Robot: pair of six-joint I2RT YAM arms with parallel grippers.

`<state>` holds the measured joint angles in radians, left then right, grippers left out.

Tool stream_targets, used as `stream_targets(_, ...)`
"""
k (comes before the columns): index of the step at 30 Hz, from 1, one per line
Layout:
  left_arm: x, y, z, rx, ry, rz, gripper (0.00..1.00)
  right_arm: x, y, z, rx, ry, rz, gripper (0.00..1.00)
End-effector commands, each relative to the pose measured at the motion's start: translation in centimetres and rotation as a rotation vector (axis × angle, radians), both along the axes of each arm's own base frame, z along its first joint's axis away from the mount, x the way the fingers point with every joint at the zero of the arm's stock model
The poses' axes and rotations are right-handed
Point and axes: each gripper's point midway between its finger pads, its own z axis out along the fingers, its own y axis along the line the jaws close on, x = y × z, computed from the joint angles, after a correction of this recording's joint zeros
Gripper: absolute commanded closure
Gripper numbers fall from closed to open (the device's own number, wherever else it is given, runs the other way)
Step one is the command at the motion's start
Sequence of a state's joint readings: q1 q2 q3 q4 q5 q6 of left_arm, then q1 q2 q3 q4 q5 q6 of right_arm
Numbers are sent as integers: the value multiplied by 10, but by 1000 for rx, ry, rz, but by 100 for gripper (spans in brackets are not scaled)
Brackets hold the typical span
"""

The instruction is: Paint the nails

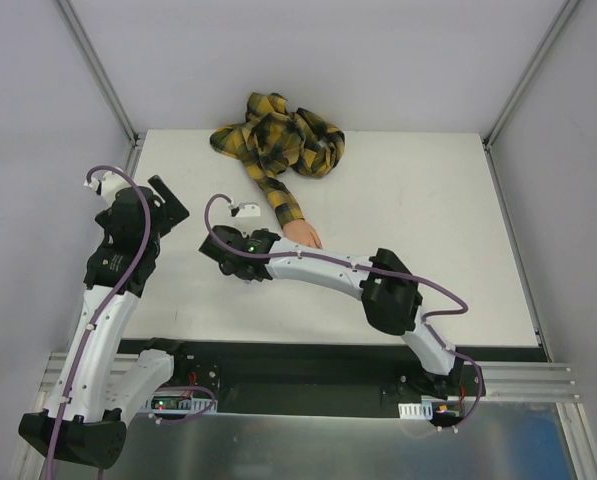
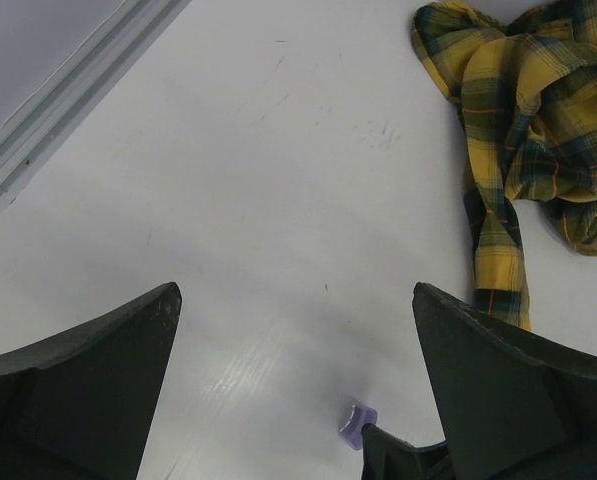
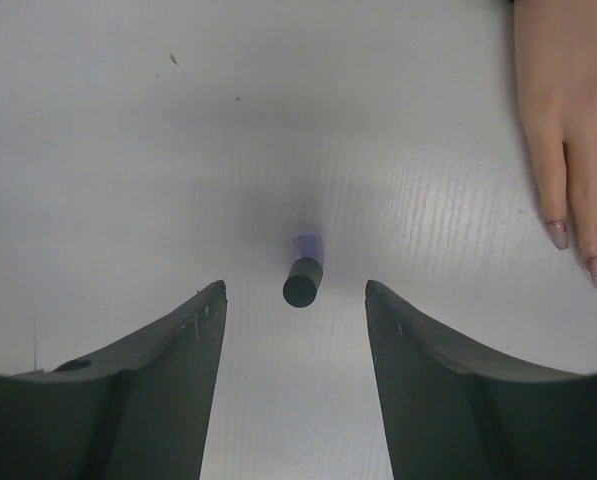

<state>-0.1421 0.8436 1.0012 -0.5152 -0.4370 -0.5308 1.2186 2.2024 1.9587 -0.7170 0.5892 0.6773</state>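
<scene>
The peach mannequin hand [image 1: 303,233] lies palm down on the white table, its yellow-black plaid sleeve [image 1: 278,140] bunched at the back. Three pinkish nails [image 3: 558,235] show at the fingertips in the right wrist view. A small purple bottle with a black cap [image 3: 301,282] stands upright on the table. My right gripper [image 3: 294,287] is open above it, one finger on each side, not touching, just left of the hand. In the top view my right gripper [image 1: 228,258] hides the bottle. My left gripper [image 1: 170,200] is open and empty, left of the bottle [image 2: 356,424].
The plaid sleeve [image 2: 538,130] fills the upper right of the left wrist view. A metal frame rail [image 2: 68,110] runs along the table's left edge beside my left arm. Grey walls enclose the table [image 1: 428,220] at the back and sides.
</scene>
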Motion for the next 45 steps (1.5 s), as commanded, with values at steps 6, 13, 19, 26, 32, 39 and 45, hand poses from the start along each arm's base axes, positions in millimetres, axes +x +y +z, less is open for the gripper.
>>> stream_targets(6, -2, 3, 8, -9, -24, 14, 1, 12, 11, -6, 2, -41, -24, 44)
stream_targets(13, -1, 1, 6, -12, -16, 2, 1, 13, 11, -13, -15, -43, -23, 55)
stream_targets(19, -1, 0, 6, -14, -14, -4, 1, 13, 10, -22, -36, -36, -17, 65)
stream_targets(26, 1, -5, 4, -34, -13, -29, 1, 14, 6, -24, -59, -43, -20, 83)
stream_targets(32, 10, -17, -4, -121, -14, -121, 1, 29, -16, 5, -142, -150, -3, 99)
stream_targets(39, 29, -83, -3, -340, -78, -550, 1, 25, -68, 79, -124, -301, 213, 99)
stream_targets(45, 26, -127, -3, -469, -97, -847, 1, 16, -92, 121, -50, -315, 501, 99)
